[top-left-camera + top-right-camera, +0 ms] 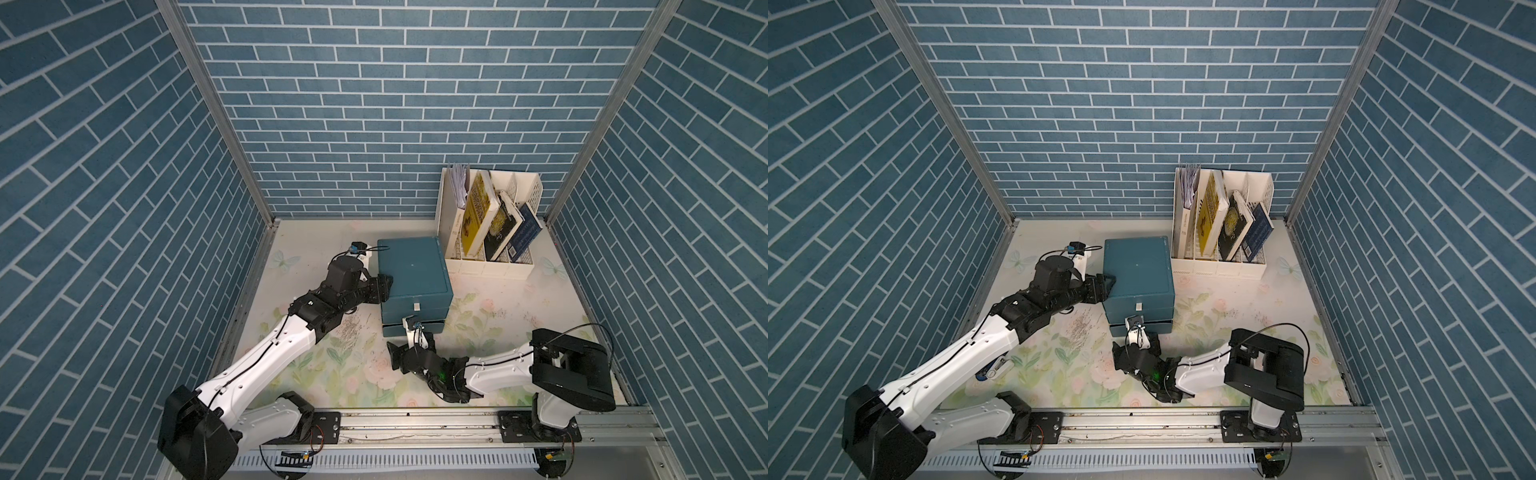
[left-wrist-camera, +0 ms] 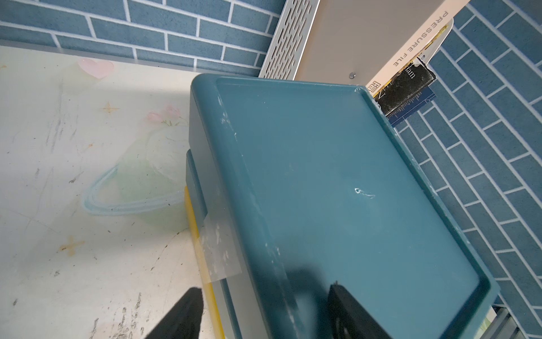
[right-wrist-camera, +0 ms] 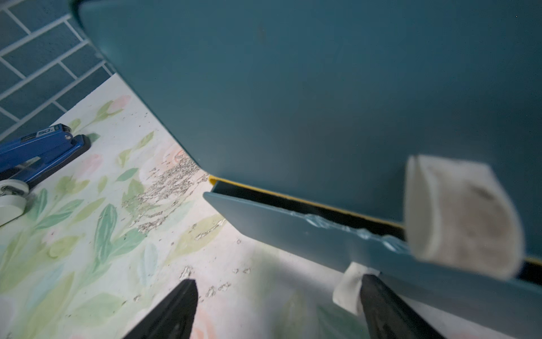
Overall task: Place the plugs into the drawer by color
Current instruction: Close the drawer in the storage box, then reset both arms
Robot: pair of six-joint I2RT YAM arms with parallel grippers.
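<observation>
Drawer (image 1: 413, 270), scuffed dark teal, sits ajar at bottom; left end effector (image 2: 264, 289) and right end effector (image 3: 278, 281) both spread

"PRESSURE FILE" on folder spine (image 2: 420, 40)

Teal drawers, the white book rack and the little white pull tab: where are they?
teal drawers (image 1: 411, 270), in a top view, on the flat top.
white book rack (image 1: 488, 268), in a top view, on its low front edge.
pull tab (image 1: 417, 307), in a top view, on the top drawer's tab.
</observation>
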